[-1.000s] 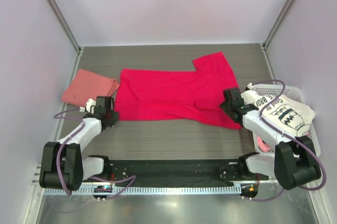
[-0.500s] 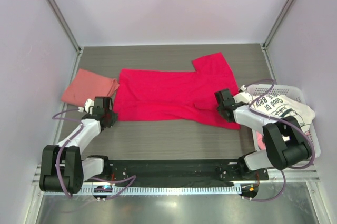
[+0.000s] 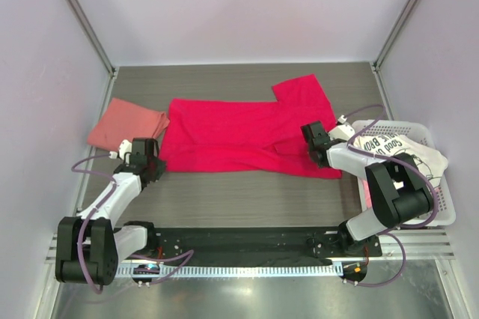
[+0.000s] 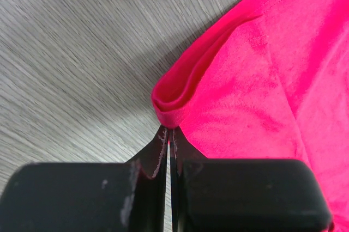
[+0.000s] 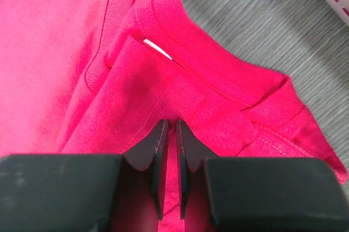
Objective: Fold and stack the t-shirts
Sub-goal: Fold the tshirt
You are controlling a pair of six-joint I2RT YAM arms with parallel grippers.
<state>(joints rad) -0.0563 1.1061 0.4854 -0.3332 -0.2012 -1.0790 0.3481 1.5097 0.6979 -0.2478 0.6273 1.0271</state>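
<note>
The crimson t-shirt (image 3: 239,135) lay flat on the wood-grain table (image 3: 247,192), its long axis running left to right between the arms, so each end fell to the nearer arm. The left gripper (image 4: 169,134) was closed tight, its tips seemingly pinching the rolled hem corner (image 4: 166,113) just ahead. The right gripper (image 5: 170,134) stood at a bare slit, with soft knit caught between the jaws, just below the ribbed collar (image 5: 207,74) and white tag (image 5: 157,48). A folded salmon t-shirt (image 3: 126,124) sat beyond the left end. The white printed t-shirt (image 3: 400,156) slumped in the basket (image 3: 441,207).
</note>
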